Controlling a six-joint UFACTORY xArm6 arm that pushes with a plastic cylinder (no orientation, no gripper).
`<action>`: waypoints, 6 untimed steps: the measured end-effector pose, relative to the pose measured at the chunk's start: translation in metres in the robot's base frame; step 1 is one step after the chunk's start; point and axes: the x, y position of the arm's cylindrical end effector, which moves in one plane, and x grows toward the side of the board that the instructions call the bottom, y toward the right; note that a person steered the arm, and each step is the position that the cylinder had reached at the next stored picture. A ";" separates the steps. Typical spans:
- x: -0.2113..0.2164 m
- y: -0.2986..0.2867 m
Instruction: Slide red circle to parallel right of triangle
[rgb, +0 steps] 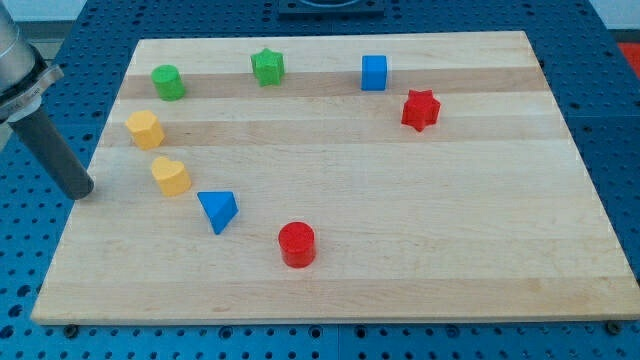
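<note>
A: Nearest us lies the front edge of the wooden board (330, 300), the largest thing here, resting on the blue perforated table (620, 120).

B: Next in size is our rod (52, 150), slanting down from the view's top left. We have no fingers to open or close; my tip (82, 192) sits at the board's left edge, well left of the yellow heart (171, 176) and touching no block.

A: Where's our red circle (297, 244)?

B: Toward the view's bottom, near the middle, standing apart below and right of the blue triangle (218, 211).

A: The others?

B: A yellow hexagon (144, 130) above the heart, then a green circle (168, 82), green star (268, 67), blue cube (374, 72) along the top, and a red star (421, 110) at right.
</note>
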 end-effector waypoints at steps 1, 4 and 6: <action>0.000 0.006; 0.093 0.195; 0.073 0.322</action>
